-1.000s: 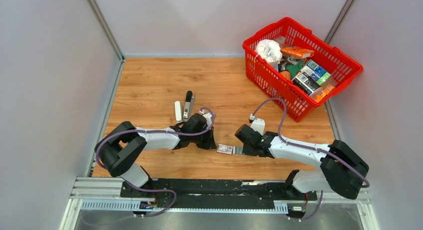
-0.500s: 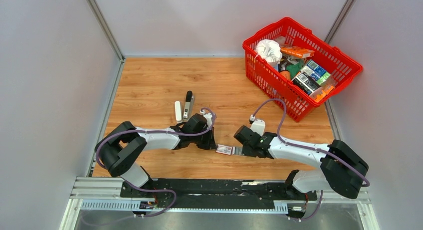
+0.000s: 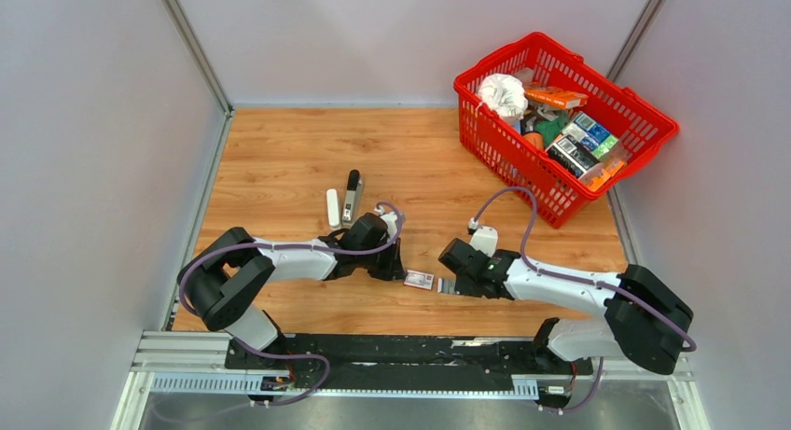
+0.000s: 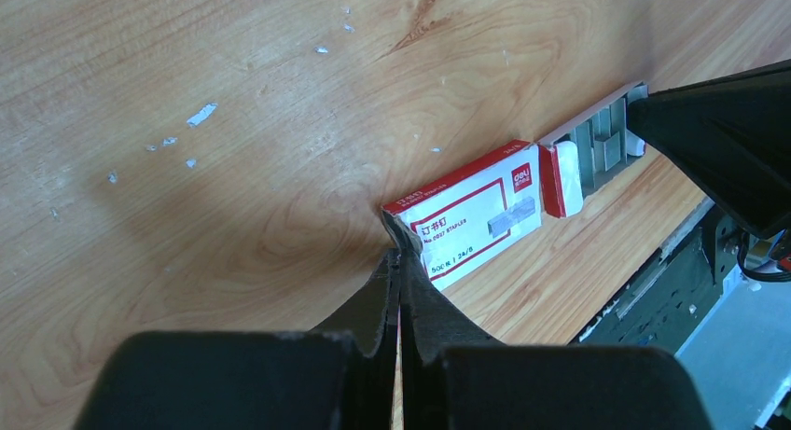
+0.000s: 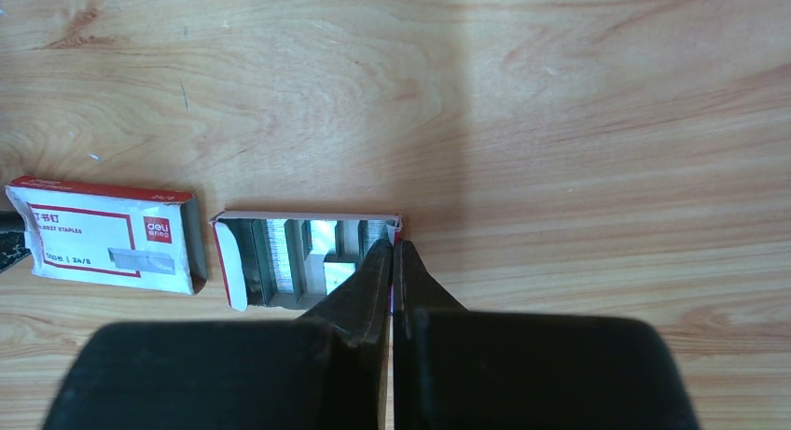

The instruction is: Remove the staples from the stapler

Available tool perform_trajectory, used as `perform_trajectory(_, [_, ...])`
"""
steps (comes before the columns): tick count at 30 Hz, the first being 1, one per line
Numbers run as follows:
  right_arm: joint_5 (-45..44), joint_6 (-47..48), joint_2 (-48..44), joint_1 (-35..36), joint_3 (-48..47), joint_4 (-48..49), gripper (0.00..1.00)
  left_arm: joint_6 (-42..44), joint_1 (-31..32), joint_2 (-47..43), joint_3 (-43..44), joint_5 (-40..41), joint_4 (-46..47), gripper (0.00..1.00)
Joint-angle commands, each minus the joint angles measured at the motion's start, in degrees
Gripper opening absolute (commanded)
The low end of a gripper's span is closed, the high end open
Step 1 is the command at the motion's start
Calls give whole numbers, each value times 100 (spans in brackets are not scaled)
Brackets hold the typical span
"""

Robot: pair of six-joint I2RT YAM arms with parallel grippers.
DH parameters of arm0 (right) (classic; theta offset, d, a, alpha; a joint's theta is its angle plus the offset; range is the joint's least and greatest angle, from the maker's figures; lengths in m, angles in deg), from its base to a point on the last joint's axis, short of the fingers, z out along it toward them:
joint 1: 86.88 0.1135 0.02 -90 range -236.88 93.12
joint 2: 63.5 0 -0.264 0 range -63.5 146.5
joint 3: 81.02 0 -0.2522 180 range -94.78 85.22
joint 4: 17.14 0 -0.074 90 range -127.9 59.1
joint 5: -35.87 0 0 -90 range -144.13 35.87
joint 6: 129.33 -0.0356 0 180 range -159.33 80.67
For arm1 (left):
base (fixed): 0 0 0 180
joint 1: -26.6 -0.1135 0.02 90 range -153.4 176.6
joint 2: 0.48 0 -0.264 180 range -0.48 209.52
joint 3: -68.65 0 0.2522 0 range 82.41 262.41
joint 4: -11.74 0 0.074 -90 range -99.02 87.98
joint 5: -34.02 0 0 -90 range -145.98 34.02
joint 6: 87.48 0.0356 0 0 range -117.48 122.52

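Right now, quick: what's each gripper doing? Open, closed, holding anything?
Left gripper: jaws closed on a corner of the red-and-white box sleeve.
Right gripper: jaws closed on the end of the staple tray.

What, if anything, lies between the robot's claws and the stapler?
No loose object on the table, but the stapler lies beyond the left wrist. Both grippers are occupied: left gripper pinches the box sleeve, right gripper the staple tray.
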Motion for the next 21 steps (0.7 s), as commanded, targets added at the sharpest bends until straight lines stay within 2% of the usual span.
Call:
perform_trajectory(1, [-32,-91,114,61,-15,-43,0,-45,59,-143,-26,9,99,0])
perform_trajectory(21, [-41,-21,633,61,-287,159,0,-45,103,-116,-79,-9,134,0])
